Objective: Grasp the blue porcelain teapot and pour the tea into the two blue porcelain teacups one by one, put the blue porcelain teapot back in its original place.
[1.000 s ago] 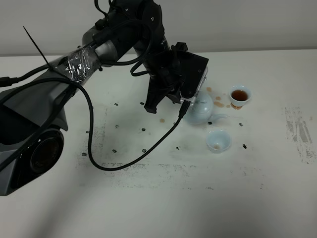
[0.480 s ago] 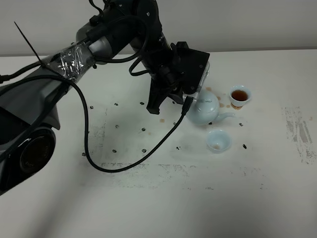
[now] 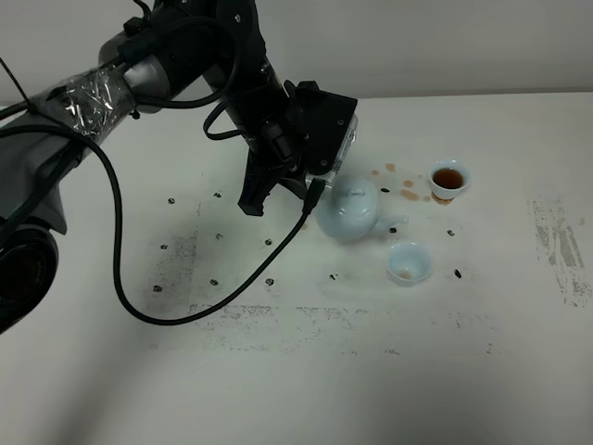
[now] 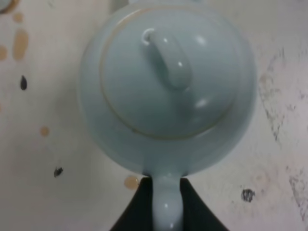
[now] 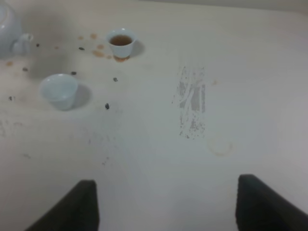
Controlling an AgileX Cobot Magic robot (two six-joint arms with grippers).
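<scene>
Left gripper (image 4: 165,182): both dark fingers are closed against the thin loop handle of the teapot (image 3: 350,209), one on each side. The wrist view looks straight down on the lid and knob, so the pot body lies directly beyond the fingertips. From the high camera, the pot sits at the lower right edge of the left arm's wrist, spout pointing toward the cups. Whether its base touches the table (image 3: 306,371) cannot be determined.

Full cup (image 3: 449,178): brown tea inside, well right of the pot, with tea spots (image 3: 408,194) beside it.

Empty cup (image 3: 409,262): near the pot's spout, apart from it.

Right gripper (image 5: 167,180): fingers spread wide, nothing between them, well apart from the pot and cups.
</scene>
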